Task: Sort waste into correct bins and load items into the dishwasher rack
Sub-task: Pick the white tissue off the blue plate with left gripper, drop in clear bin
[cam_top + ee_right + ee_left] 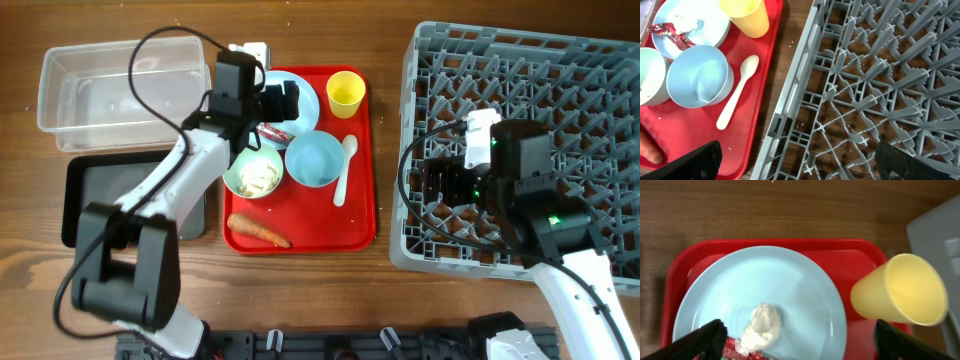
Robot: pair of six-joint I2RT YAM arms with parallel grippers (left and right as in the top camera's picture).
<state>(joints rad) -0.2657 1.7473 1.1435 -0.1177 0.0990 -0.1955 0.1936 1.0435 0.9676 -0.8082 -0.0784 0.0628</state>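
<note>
A pale plate [308, 112] on the red serving tray holds the red-and-white wrapper [272, 131]. My left gripper [280, 100] hovers open over the plate [790, 285], its fingers either side of the wrapper [757, 332] and apart from it. The yellow cup [345, 93] stands beside the plate. The pale green bowl [253, 172] holds rice scraps. The light blue bowl [313, 160], white spoon [345, 170] and carrot [258, 230] lie on the tray. My right gripper [440, 180] is open and empty above the left edge of the grey rack [560, 70].
The clear tub [100, 90] stands at the back left, with the black tray [90, 195] in front of it. The red serving tray [330, 225] lies between the bins and the rack. The right wrist view shows the rack's edge [795, 95] beside the spoon [737, 92].
</note>
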